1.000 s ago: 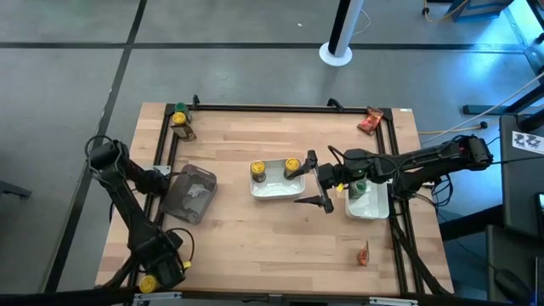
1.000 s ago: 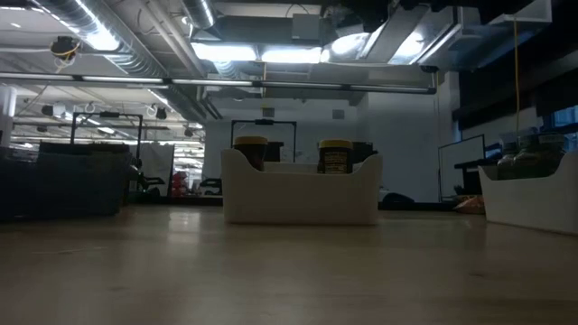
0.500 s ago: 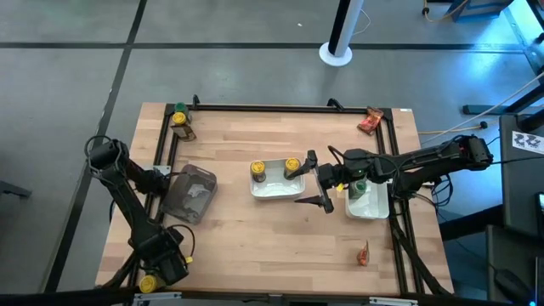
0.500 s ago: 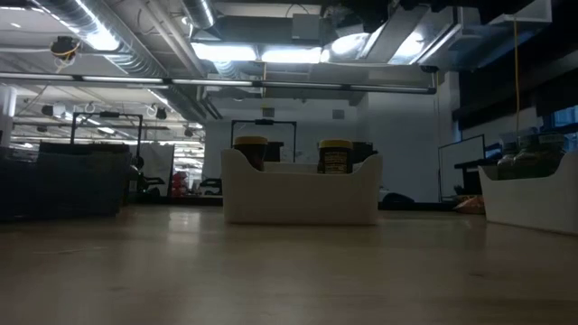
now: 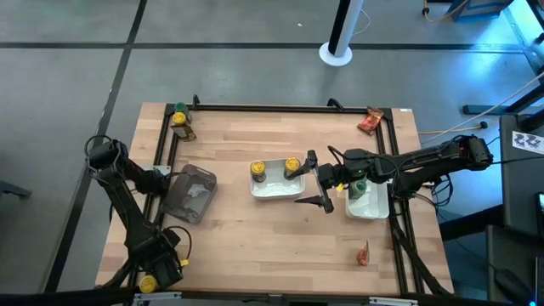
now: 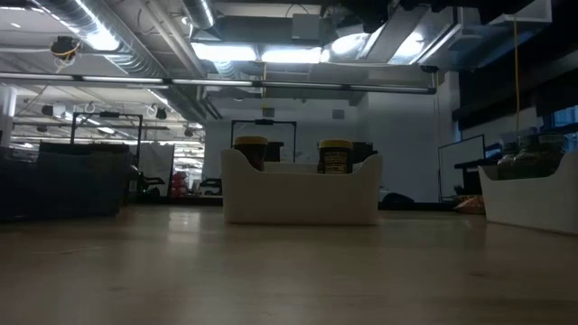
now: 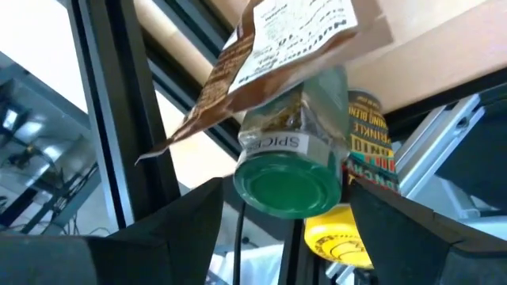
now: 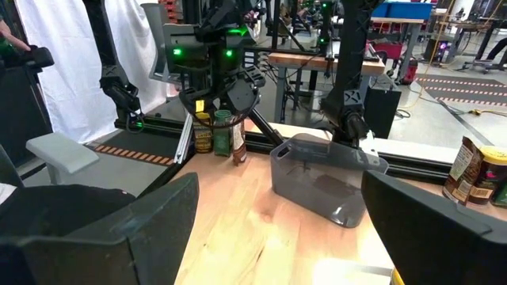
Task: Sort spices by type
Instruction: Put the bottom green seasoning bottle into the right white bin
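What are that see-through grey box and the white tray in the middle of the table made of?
The clear grey bin looks like smooth, glossy plastic: the wooden table shows through its walls. The white rectangular tray looks like opaque matte plastic, possibly ceramic; its walls are thick with rounded edges.

Two white trays (image 5: 274, 189), clear grey bin (image 5: 189, 194), wooden table (image 5: 255, 229)

Two dark, near-black jointed arms are observed. The left arm (image 5: 127, 204) is built of slim black links joined by rounded joint housings, with black cabling looped alongside. The right arm (image 5: 425, 161) is likewise black, with bundled cables along it. Flat, matte black fingers (image 8: 119, 229) with angular edges are noted in the right wrist view.
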`<state>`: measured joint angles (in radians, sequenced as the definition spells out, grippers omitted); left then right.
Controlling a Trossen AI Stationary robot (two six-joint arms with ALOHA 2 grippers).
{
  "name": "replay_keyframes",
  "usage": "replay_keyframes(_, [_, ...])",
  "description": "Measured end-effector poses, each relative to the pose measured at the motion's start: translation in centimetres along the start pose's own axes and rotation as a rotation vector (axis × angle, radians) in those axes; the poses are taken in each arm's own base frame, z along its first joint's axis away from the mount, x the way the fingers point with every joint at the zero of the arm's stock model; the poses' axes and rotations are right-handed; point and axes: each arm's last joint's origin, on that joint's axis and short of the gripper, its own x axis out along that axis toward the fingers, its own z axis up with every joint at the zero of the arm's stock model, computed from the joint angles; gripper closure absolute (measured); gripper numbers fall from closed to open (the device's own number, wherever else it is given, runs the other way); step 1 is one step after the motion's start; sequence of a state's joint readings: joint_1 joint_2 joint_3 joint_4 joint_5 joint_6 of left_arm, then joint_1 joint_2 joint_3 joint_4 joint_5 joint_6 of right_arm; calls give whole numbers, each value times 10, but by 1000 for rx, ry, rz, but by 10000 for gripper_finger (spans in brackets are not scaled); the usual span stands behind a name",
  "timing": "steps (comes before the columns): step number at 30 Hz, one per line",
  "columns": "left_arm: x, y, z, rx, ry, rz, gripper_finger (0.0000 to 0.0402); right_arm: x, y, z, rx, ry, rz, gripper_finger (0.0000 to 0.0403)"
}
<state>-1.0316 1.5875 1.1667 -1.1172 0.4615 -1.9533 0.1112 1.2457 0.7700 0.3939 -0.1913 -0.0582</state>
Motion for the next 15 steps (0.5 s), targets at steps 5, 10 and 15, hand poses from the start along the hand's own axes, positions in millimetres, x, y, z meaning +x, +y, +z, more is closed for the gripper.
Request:
replay_keyframes(5, [0, -1, 0, 3, -46, -24, 137, 0, 0, 0, 0, 0, 0, 52])
replay_keyframes(10, [4, -3, 1, 1, -55, -7, 137, 0, 0, 0, 0, 0, 0, 52])
replay_keyframes(15, [13, -9, 3, 42, -50, 24, 137, 0, 0, 0, 0, 0, 0, 52])
